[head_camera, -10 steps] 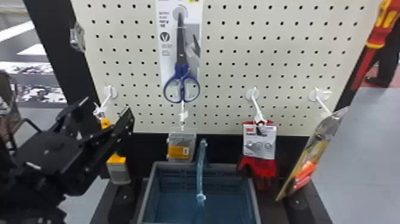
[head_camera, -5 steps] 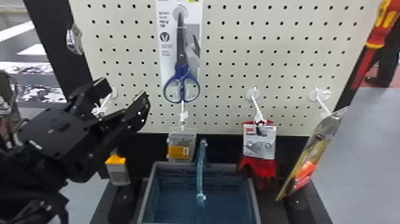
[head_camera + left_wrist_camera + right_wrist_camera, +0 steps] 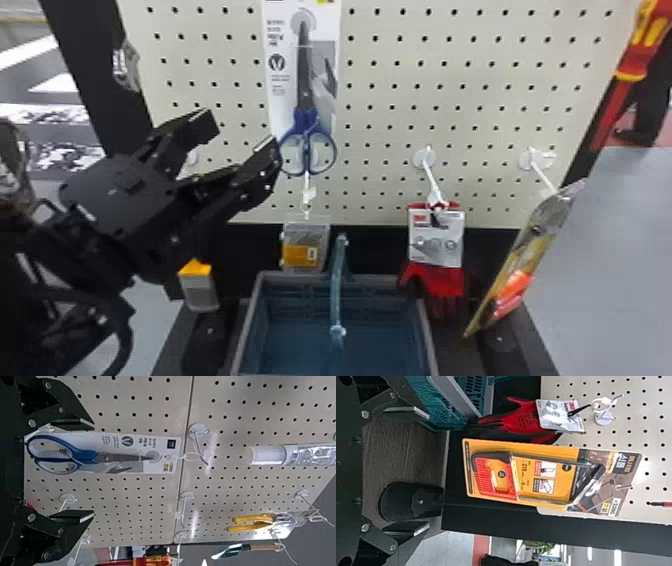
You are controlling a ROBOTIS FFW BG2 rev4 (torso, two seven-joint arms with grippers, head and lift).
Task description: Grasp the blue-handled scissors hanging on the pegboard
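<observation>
The left gripper is held with its two flat black fingers spread apart and nothing clasped between them. The blue-handled scissors with dark grey blades, mounted on a white-and-grey printed card, are hung on the cream perforated pegboard, just beside its fingertips and toward the robot's right. In the left wrist view, their blue loops are framed between the two fingers, nearer to one of them; whether they are touched cannot be told. Well beyond these fingertips, higher on the board, yellow-handled pliers are hung. Below the left gripper and toward the right, a grey-rimmed, blue-grey plastic bin is placed. The right gripper is likewise unclenched and empty. Ahead of its fingertips, a red-handled saw on an orange card is hung, with red-and-black fabric gloves suspended beside it.
</observation>
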